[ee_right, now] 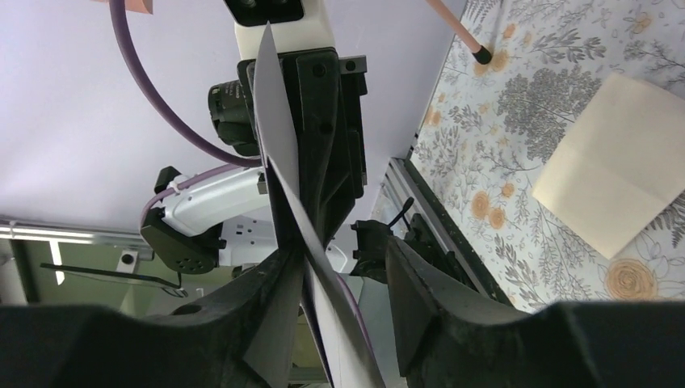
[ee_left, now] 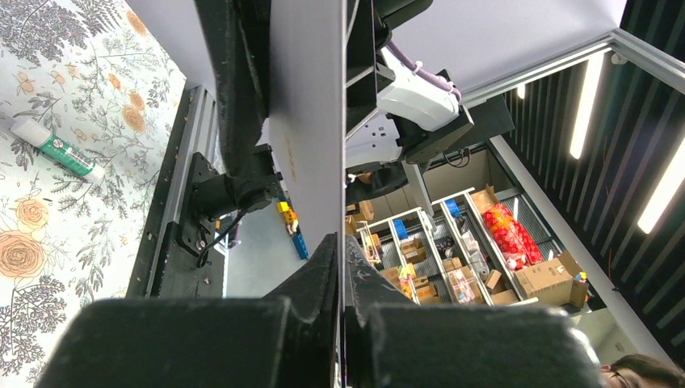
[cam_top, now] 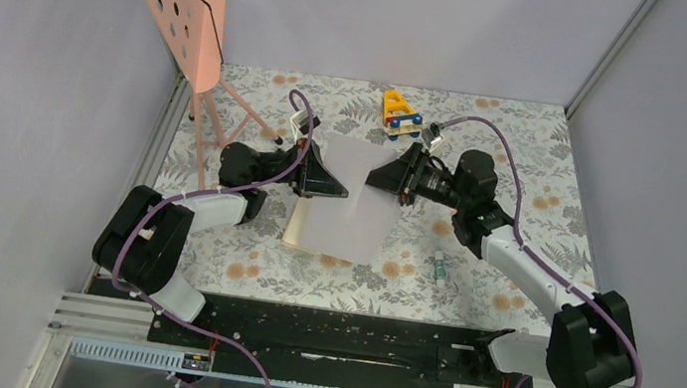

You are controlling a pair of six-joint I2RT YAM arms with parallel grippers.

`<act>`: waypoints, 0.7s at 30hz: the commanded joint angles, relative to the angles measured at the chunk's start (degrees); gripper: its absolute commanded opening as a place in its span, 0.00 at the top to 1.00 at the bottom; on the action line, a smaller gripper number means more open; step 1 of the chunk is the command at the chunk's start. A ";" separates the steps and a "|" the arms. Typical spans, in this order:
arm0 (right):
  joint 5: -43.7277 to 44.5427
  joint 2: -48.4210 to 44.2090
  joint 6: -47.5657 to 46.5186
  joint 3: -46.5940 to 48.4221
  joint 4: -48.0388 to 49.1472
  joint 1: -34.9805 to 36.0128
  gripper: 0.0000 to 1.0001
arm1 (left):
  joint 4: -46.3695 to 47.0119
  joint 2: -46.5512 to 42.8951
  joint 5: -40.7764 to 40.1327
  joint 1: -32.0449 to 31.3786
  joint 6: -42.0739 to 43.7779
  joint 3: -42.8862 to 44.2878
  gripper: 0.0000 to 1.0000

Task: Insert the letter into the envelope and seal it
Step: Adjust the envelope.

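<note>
While the glue stick (cam_top: 438, 265) lies loose on the bench (cam_top: 526, 148) nearest your arm bases, the tan letter (cam_top: 296, 230) rests level with it, not yet in the envelope (cam_top: 353, 205), which hangs just above, spanning the gap between both arms. Your left jaws are fully shut on the envelope's left edge. Your right jaws stand partly apart around its right edge, with one finger (ee_right: 271, 295) against the paper and the other clear of it, so nothing is pinched there. If those jaws close across both layers, they would likely clamp the mouth shut. If the arms draw apart, the paper could crease or tear, and held on one grip alone it may droop and twist. With both arms occupied, nothing is free to lift the letter. Only the overhead view shows the envelope's whole face, with the letter half hidden beneath it. Only the right wrist view shows the jaw gap and the letter's crease. The left wrist view shows the clamp edge-on. Farthest back, the toy (cam_top: 400, 113) and the pink stand (cam_top: 176, 1) sit well clear.
</note>
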 commanded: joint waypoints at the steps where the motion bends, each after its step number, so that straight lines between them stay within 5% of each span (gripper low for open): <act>1: -2.75 2.05 4.38 2.55 10.21 0.40 0.50 | 4.97 -2.32 2.60 -0.99 0.10 2.02 1.00; 6: -4.36 2.10 4.44 3.16 10.76 0.65 0.56 | 4.97 -1.38 2.65 -1.49 0.11 2.23 1.00; 10: -3.93 0.79 0.10 4.72 2.03 0.77 0.87 | 4.97 -0.78 2.60 -1.93 0.31 2.71 1.00; 13: -0.48 -1.21 -8.24 7.56 -13.08 0.71 0.99 | 4.73 -0.58 2.55 -1.94 0.27 3.09 0.97; 16: 2.63 -2.41 -15.39 9.67 -26.14 0.56 0.98 | 4.66 -0.74 2.73 -1.97 0.29 3.34 0.96; 21: 0.53 -3.36 -14.51 7.78 -25.38 0.12 0.74 | 4.58 -0.46 3.08 -1.91 0.18 3.73 0.96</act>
